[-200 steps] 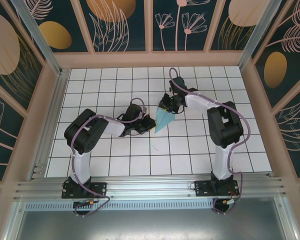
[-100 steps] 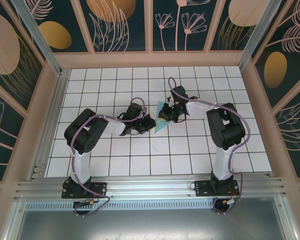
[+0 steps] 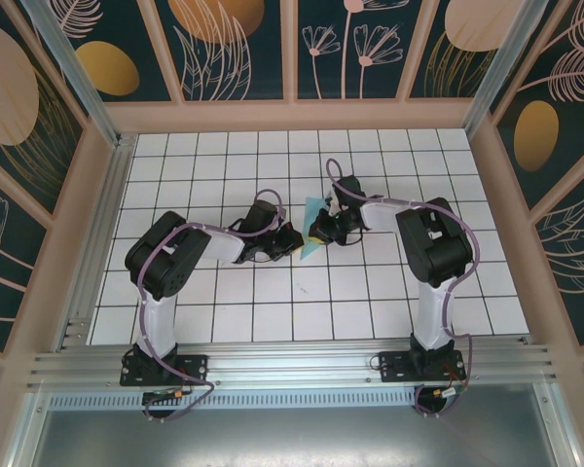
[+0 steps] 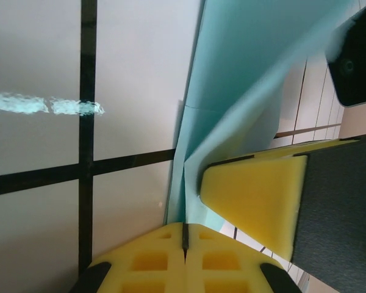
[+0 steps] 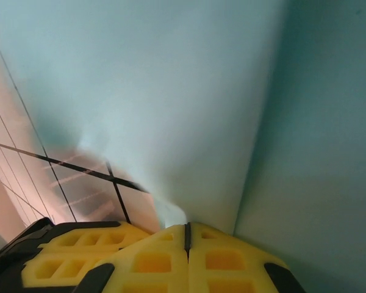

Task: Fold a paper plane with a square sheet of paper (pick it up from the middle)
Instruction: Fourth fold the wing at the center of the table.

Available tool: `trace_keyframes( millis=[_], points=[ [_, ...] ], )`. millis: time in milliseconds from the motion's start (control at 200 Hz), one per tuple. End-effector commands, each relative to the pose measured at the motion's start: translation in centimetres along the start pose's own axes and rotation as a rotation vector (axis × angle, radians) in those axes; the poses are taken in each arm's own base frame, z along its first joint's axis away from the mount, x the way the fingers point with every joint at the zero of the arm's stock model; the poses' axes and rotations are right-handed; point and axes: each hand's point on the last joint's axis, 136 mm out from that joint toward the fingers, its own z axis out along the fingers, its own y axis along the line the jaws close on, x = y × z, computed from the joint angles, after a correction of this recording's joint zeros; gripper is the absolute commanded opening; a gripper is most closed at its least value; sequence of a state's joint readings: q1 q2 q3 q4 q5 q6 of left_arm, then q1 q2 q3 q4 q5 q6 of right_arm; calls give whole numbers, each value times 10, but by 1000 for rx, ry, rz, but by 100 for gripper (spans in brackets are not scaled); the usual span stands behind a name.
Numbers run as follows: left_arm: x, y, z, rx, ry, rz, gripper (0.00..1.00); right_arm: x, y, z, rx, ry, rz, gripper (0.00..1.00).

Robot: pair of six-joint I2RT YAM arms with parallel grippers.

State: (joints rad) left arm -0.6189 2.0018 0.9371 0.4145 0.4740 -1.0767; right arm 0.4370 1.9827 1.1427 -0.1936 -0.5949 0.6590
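Matt paper plane [image 4: 244,55], glossy tiled table [image 4: 36,49], yellow foam claw pads [image 5: 146,262]

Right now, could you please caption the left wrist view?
Left end effector, shut, pinching the turquoise paper plane over the gridded table.

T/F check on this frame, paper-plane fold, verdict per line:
1. The left gripper and the right gripper both have their pads shut. True; each seam meets the folded turquoise paper and seems to pinch it.
2. The paper lies flat as a full open square. False: it is folded into a narrow pointed shape.
3. The paper sits between the two grippers near the middle of the tiled table. True.
4. The left gripper is parked at the table's left edge, far from the paper. False: it is at the paper's lower tip.
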Motion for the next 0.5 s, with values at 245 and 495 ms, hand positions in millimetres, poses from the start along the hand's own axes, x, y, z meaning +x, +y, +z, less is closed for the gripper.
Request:
trace_keyframes(
  millis=[245,495],
  points=[
    [0,22,-10,-101,-19,-23,2,9,-44,15,96,35,49,1],
    [-2,-20,-38,36,-70,46,15,7,-46,16,106,34,49,1]
  ],
)
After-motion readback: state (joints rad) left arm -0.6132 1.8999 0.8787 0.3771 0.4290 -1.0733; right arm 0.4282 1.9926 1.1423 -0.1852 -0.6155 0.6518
